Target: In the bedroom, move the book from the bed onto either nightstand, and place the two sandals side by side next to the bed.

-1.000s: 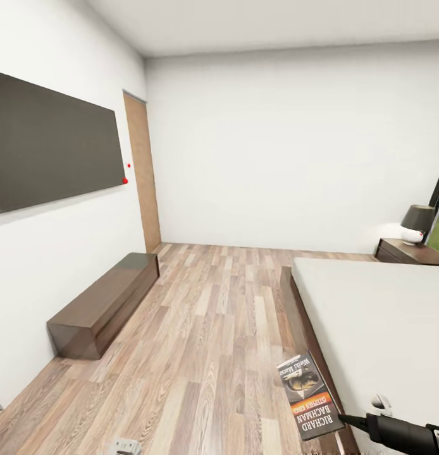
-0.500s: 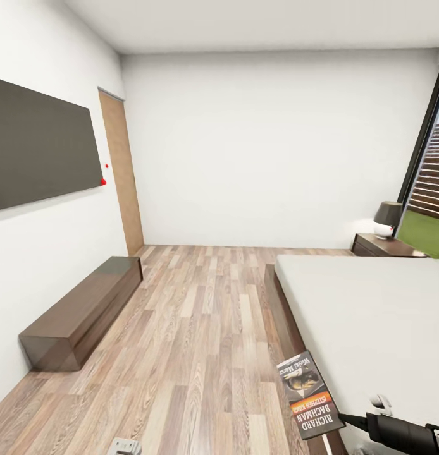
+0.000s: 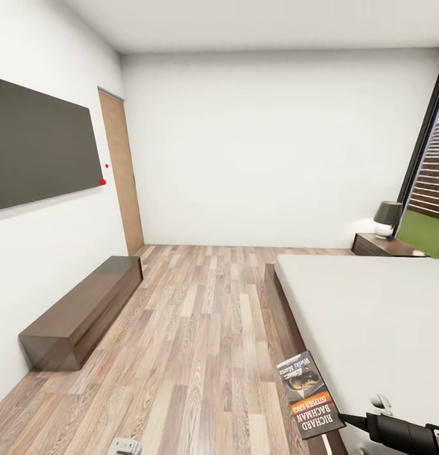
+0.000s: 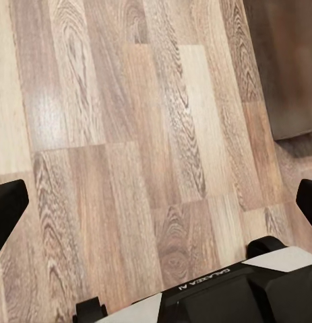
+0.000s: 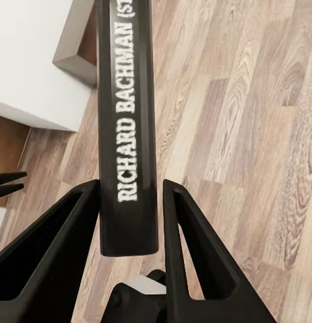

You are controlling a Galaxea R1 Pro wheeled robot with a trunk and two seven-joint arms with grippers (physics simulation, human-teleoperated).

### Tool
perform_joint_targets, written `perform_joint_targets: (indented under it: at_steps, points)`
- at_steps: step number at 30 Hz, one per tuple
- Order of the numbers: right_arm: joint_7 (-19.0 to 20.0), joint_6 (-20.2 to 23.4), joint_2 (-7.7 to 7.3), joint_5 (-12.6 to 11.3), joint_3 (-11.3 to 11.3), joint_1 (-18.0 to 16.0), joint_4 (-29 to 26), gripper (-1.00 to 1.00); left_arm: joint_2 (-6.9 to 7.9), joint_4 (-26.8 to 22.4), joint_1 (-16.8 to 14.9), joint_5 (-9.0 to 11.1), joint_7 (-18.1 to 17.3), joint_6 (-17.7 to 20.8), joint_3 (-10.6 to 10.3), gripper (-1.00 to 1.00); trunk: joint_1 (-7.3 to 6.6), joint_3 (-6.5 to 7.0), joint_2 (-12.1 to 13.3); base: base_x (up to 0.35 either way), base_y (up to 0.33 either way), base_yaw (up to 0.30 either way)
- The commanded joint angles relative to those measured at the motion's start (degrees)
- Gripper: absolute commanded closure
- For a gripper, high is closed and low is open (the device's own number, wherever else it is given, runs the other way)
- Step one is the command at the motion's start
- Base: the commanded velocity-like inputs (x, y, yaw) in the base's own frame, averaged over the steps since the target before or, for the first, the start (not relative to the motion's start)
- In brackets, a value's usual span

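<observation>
Book (image 3: 310, 395) is being held upright in the right gripper's (image 5: 129, 222) clamped fingers, pointing forward along the bed (image 3: 371, 316) toward the far nightstand (image 3: 387, 245); left fingers are hanging apart, empty.

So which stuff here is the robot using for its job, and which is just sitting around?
For the job:
- book, held in the right gripper
- bed
- nightstand

Just sitting around:
- lamp on the nightstand
- long low bench by the wall
- dark wall screen
- door

The right gripper's (image 5: 131, 202) two black fingers (image 5: 61, 249) clamp the book's (image 5: 127, 121) spine above wood-plank floor (image 5: 250, 121).
</observation>
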Motion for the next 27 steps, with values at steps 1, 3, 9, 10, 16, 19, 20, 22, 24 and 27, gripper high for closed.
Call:
perform_joint_targets:
  at_steps: [1, 3, 9, 10, 16, 19, 20, 22, 24, 27]
  points:
    - [0.1, 0.6, -0.04, -0.6, 0.4, -0.1, 0.0, 1.00, 0.03, 0.0, 0.0, -0.6, -0.1, -0.3, 0.4, -1.00, 0.02, -0.17, -0.1, 0.000, 0.000, 0.000]
    - [0.1, 0.6, -0.04, -0.6, 0.4, -0.1, 0.0, 1.00, 0.02, 0.0, 0.0, -0.6, -0.1, -0.3, 0.4, -1.00, 0.02, -0.31, -0.1, 0.000, 0.000, 0.000]
    - [0.1, 0.6, -0.04, -0.7, 0.4, -0.1, 0.0, 1.00, 0.01, 0.0, 0.0, -0.6, -0.1, -0.3, 0.4, -1.00, 0.02, -0.83, -0.1, 0.000, 0.000, 0.000]
    - [0.1, 0.6, -0.04, -0.7, 0.4, -0.1, 0.0, 1.00, 0.01, 0.0, 0.0, -0.6, -0.1, -0.3, 0.4, -1.00, 0.02, -0.92, -0.1, 0.000, 0.000, 0.000]
    - [0.1, 0.6, -0.04, -0.7, 0.4, -0.1, 0.0, 1.00, 0.01, 0.0, 0.0, -0.6, -0.1, -0.3, 0.4, -1.00, 0.02, -1.47, -0.1, 0.000, 0.000, 0.000]
    - [0.1, 0.6, -0.04, -0.7, 0.4, -0.1, 0.0, 1.00, 0.01, 0.0, 0.0, -0.6, -0.1, -0.3, 0.4, -1.00, 0.02, -1.74, -0.1, 0.000, 0.000, 0.000]
    - [0.1, 0.6, -0.04, -0.7, 0.4, -0.1, 0.0, 1.00, 0.01, 0.0, 0.0, -0.6, -0.1, -0.3, 0.4, -1.00, 0.02, -1.83, -0.1, 0.000, 0.000, 0.000]
    - [0.1, 0.6, -0.04, -0.7, 0.4, -0.1, 0.0, 1.00, 0.01, 0.0, 0.0, -0.6, -0.1, -0.3, 0.4, -1.00, 0.02, -2.01, -0.1, 0.000, 0.000, 0.000]
    - [0.1, 0.6, -0.04, -0.7, 0.4, -0.1, -0.1, 1.00, 0.01, 0.0, 0.0, -0.6, -0.1, -0.3, 0.4, -1.00, 0.02, -2.19, -0.1, 0.000, 0.000, 0.000]
    - [0.1, 0.6, -0.04, -0.7, 0.4, -0.1, 0.0, 1.00, 0.02, 0.0, 0.0, -0.6, -0.1, -0.3, 0.4, -1.00, 0.02, -2.45, -0.1, 0.000, 0.000, 0.000]
